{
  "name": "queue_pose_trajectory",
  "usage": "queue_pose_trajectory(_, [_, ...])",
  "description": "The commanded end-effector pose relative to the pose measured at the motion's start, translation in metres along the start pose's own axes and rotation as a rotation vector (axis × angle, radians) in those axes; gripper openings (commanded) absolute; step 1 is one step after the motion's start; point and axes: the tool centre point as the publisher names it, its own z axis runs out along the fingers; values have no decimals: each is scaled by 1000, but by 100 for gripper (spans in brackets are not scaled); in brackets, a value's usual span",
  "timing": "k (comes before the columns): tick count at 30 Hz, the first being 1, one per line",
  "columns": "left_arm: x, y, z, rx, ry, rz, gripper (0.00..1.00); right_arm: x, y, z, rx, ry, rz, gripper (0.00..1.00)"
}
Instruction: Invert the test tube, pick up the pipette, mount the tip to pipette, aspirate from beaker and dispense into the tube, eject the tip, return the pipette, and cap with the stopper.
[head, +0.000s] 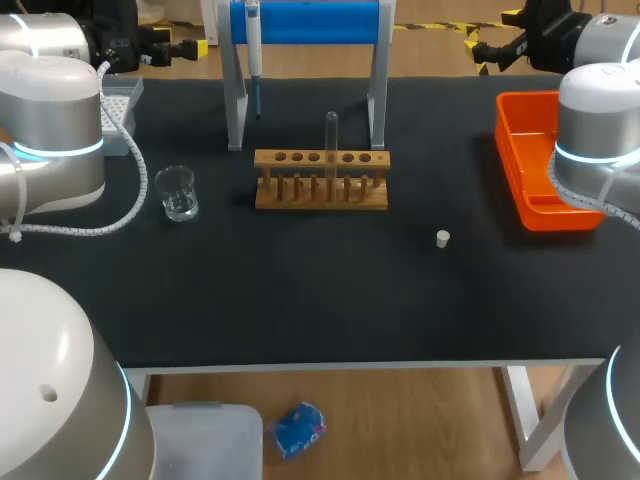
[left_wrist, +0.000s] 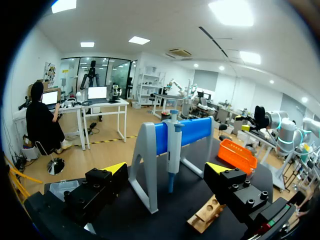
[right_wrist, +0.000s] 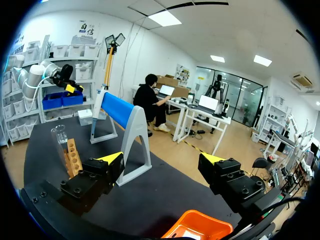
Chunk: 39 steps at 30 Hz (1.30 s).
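Black tabletop (head: 300, 300). L gripper (left_wrist: 167, 170), R gripper (right_wrist: 162, 159) both apart, empty. Pipette (left_wrist: 173, 150) ahead of L; test tube (right_wrist: 60, 140) in rack (right_wrist: 72, 157) ahead-beside R. Risk: off-centre pinch, glass tube slips during invert.

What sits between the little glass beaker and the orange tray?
In the head view, the wooden rack holding a standing test tube; the white stopper lies off that line, toward the front edge.
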Motion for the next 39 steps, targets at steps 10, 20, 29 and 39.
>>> queue_pose_trajectory(10, [0, 1, 1, 6, -2, 1, 100, 0, 0, 0, 0, 0, 0, 100])
queue_pose_trajectory(20, [0, 1, 1, 6, -2, 1, 100, 0, 0, 0, 0, 0, 0, 100])
queue_pose_trajectory(29, [15, -15, -20, 54, 72, 142, 100, 8, 10, -18, -60, 96, -23, 100])
queue_pose_trajectory(39, [81, -17, -63, 16, 361, 347, 100, 53, 44, -82, -229, 428, -58, 100])
